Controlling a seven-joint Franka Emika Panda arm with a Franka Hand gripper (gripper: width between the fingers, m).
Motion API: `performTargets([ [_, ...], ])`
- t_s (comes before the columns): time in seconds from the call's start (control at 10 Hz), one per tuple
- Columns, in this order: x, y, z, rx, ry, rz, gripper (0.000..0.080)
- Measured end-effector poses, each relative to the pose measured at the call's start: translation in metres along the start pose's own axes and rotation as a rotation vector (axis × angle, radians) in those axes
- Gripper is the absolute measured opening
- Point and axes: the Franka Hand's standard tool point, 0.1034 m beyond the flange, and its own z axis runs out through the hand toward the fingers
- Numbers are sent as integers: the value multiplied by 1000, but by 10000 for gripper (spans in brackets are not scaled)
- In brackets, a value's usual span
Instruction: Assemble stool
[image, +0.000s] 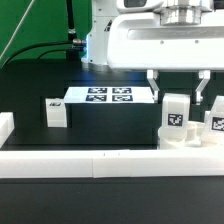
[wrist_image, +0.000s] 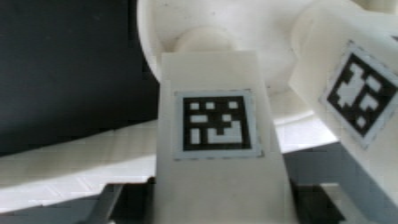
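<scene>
The round white seat (image: 192, 141) lies at the exterior view's right, just behind the front rail. Two tagged white legs stand upright on it: one (image: 177, 113) under my gripper, the other (image: 216, 123) at the frame's right edge. A third leg (image: 55, 113) lies loose on the black table at the left. My gripper (image: 178, 97) is closed on the first leg's top, with a finger on each side. In the wrist view that leg (wrist_image: 221, 120) fills the middle, between my gripper's (wrist_image: 222, 205) jaws. The second leg (wrist_image: 356, 85) and the seat (wrist_image: 249, 20) show beside and beyond it.
The marker board (image: 108, 96) lies flat behind the middle of the table. A long white border rail (image: 90, 161) runs along the front, with a short white piece (image: 5, 126) at the left edge. The rail also shows in the wrist view (wrist_image: 80, 155).
</scene>
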Motion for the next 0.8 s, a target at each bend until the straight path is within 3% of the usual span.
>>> performTargets([
  [0.1,0,0,0,0,0,-1,389],
  [0.2,0,0,0,0,0,-1,523],
  [0.3,0,0,0,0,0,-1,523],
  [0.4,0,0,0,0,0,-1,627],
  [0.8,0,0,0,0,0,-1,648],
])
